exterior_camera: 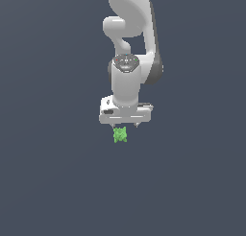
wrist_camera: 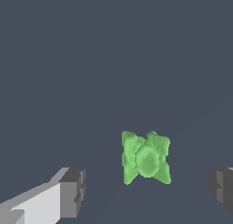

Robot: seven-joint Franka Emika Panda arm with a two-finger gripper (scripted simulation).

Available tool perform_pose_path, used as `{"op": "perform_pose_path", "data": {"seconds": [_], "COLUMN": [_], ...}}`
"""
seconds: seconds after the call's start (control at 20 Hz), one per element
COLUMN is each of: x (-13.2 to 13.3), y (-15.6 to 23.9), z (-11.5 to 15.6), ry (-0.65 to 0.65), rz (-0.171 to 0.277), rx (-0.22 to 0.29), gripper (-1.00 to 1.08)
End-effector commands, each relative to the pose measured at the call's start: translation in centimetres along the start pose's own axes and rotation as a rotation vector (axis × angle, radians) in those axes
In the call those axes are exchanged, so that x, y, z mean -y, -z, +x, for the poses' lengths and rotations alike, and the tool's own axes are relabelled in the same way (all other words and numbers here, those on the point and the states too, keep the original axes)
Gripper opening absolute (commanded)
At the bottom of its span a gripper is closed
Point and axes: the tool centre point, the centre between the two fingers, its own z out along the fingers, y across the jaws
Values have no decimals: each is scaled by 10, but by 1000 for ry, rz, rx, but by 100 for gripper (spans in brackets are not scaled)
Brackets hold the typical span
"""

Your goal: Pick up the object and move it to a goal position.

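The object (exterior_camera: 120, 135) is a tiny bright green knobbly lump with spiky bumps, lying on the dark grey surface just below the white gripper (exterior_camera: 124, 126) in the exterior view. In the wrist view the object (wrist_camera: 145, 157) lies between the two fingertips (wrist_camera: 73, 191), which stand wide apart on either side and do not touch it. The gripper (wrist_camera: 146, 191) is open and empty, hanging over the object. It is much wider than the object.
The white arm (exterior_camera: 129, 48) rises behind the gripper to the upper edge of the exterior view. A plain dark grey surface (exterior_camera: 48, 182) spreads all around.
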Motion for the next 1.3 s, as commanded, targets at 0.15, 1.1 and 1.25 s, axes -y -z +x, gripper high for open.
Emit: {"op": "perform_pose_path", "data": {"seconds": [0.15, 1.1, 1.25], "x": [-16, -21, -21], "y": [-44, -101, -108], "z": [-17, -27, -27], "ry": [2, 3, 3], "rz": [3, 4, 4], "rx": [31, 42, 42], "gripper": [100, 100, 100]}}
